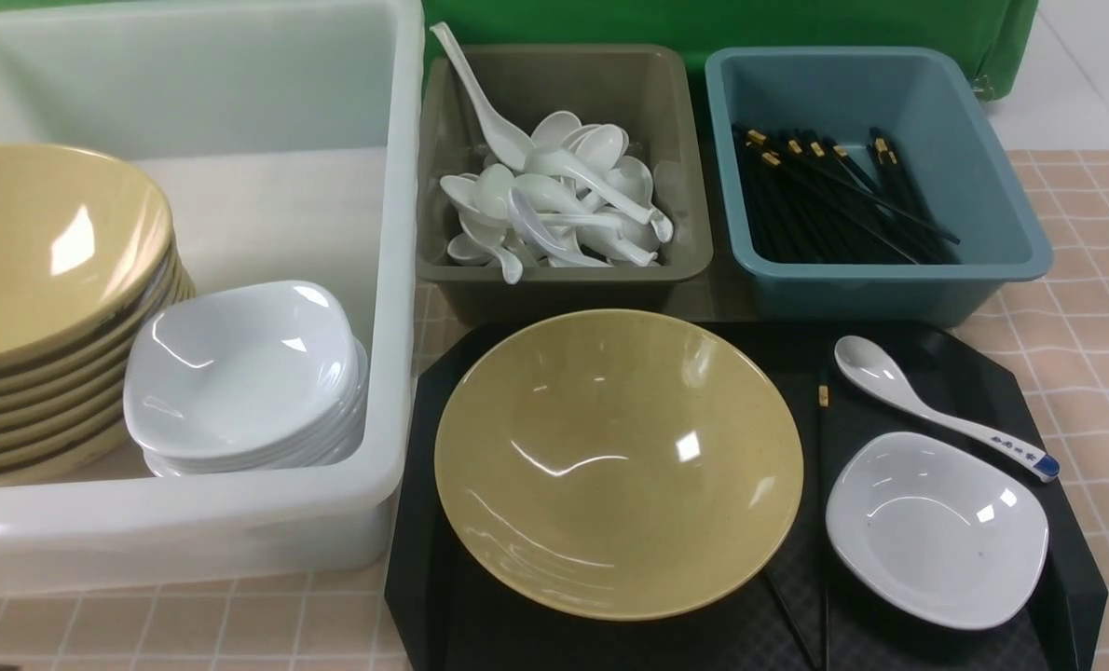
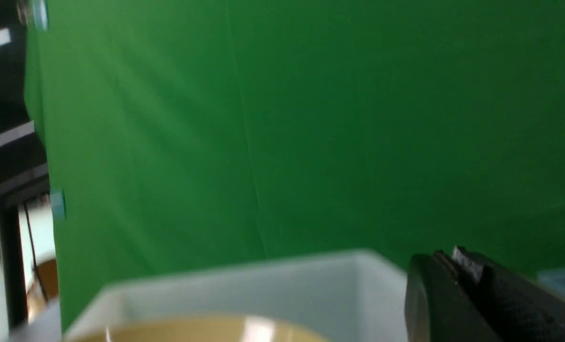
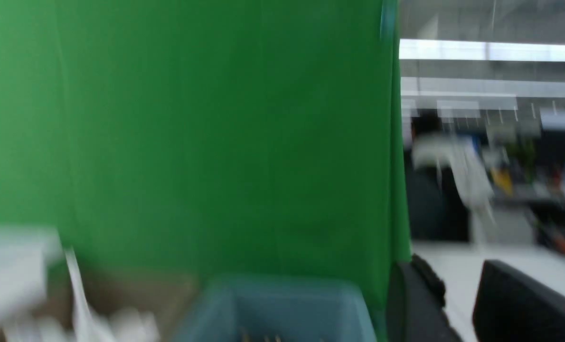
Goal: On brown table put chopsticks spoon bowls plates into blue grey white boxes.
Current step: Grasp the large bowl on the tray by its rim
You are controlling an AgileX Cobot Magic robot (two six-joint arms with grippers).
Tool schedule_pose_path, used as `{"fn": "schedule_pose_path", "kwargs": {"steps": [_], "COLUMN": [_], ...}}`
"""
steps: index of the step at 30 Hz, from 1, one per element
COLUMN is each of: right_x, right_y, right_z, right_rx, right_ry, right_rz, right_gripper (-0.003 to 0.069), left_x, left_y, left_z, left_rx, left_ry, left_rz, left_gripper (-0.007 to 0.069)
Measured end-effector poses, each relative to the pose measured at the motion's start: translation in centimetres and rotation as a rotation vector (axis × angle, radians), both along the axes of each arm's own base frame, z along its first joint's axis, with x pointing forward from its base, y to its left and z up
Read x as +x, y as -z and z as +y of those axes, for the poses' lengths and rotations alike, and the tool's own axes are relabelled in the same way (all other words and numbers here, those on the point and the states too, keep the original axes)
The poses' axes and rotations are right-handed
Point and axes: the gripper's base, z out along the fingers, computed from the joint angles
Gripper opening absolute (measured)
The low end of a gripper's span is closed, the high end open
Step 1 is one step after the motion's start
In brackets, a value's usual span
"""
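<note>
Tray loaded, both grippers empty.

On the brown table [image 1: 1095, 280], the black tray [image 1: 424, 578] carried a tan bowl [image 1: 618, 463], a white plate [image 1: 937, 527] to its right, the blue-tipped spoon [image 1: 937, 410] behind that plate, and loose chopsticks [image 1: 823, 397] between bowl and plate. The white tub [image 1: 396, 186] held stacked bowls [image 1: 51, 280] and stacked plates [image 1: 238, 373]. The grey box [image 1: 564, 289] held plain spoons [image 1: 554, 196], and the blue box [image 1: 890, 289] held binned chopsticks [image 1: 834, 196]. The left gripper [image 2: 446, 259] had its jaws pressed together on nothing. The right gripper [image 3: 451, 266] stood parted, nothing between.
</note>
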Motion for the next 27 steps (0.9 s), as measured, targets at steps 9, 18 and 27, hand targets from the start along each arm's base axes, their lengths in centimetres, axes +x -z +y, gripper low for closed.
{"fn": "schedule_pose_path", "kwargs": {"steps": [9,18,27], "right_x": [-1.2,-1.6,4.0], "right_y": [-2.4,-10.9,-6.1], "right_z": [0.2,0.0,-0.8], "right_rx": [0.194,-0.044,-0.268], "right_ry": [-0.146,0.032,0.118], "right_rz": [-0.197,-0.179,0.698], "right_gripper": [0.0197,0.0037,0.0037], "left_x": [-2.7,-2.6,8.0], "left_y": [-4.6,-15.2,-13.5], "left_z": [0.2,0.2,-0.3], "left_rx": [-0.298,-0.239,-0.329], "left_ry": [0.207,0.129,0.074], "left_rz": [-0.383,-0.134,0.452], "left_gripper": [0.0006,0.0006,0.0006]}}
